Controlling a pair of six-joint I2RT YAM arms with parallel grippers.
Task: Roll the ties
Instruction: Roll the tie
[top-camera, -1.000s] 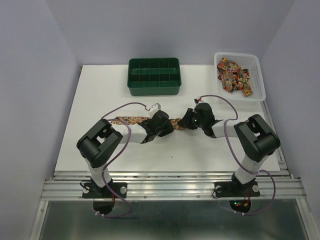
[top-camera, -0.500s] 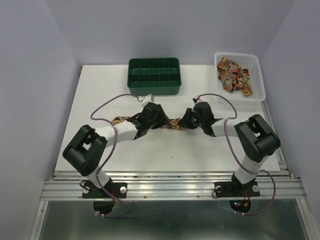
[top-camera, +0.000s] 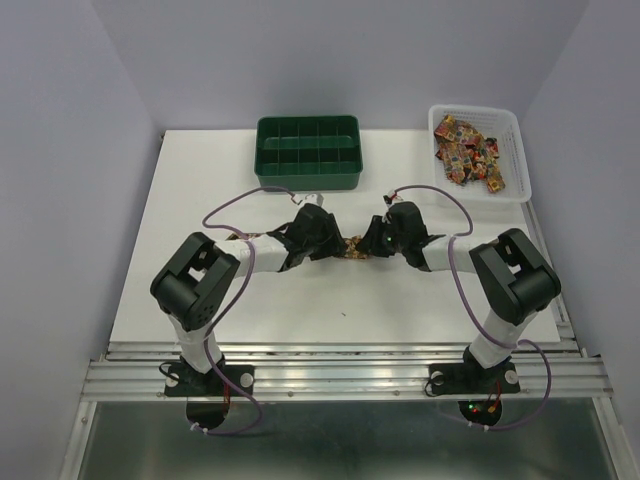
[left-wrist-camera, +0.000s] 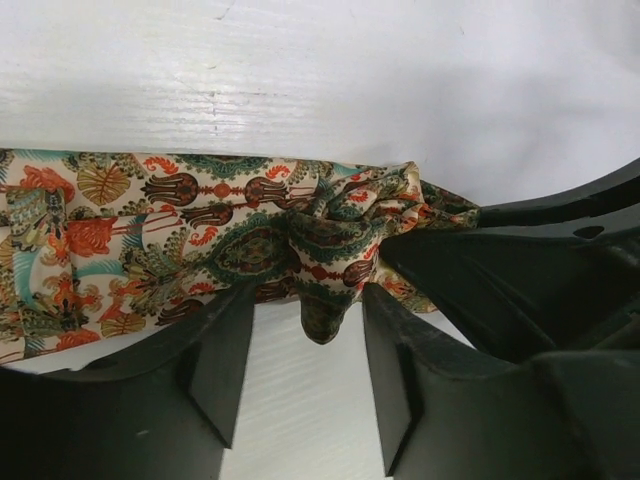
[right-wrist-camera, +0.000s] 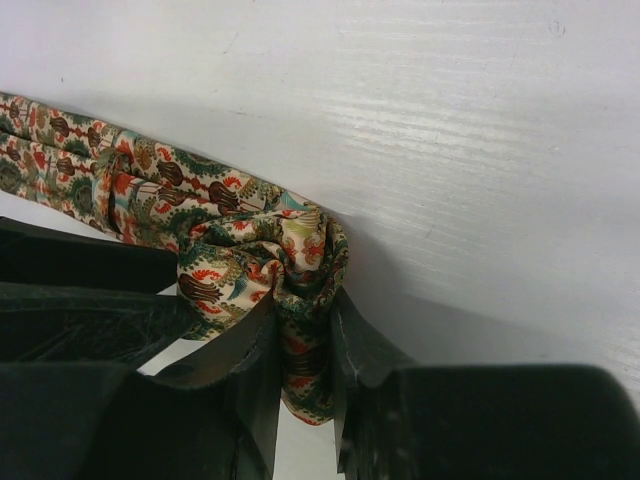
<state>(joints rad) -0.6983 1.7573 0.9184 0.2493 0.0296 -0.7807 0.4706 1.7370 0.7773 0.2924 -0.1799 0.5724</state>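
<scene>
Right end effector (right-wrist-camera: 305, 345) clamped tight on bunched end of paisley tie (left-wrist-camera: 150, 230). Left end effector (left-wrist-camera: 305, 370) spread apart (fold between fingers), on white counter (left-wrist-camera: 420, 80).

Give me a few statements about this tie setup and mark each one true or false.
The right gripper pinches the patterned tie. True.
The green tray holds rolled ties. False: its compartments look empty; the bundled ties lie in the white basket.
The left gripper grips the basket. False: it sits at the tie, jaws apart.
The basket stands right of the tray. True.
</scene>
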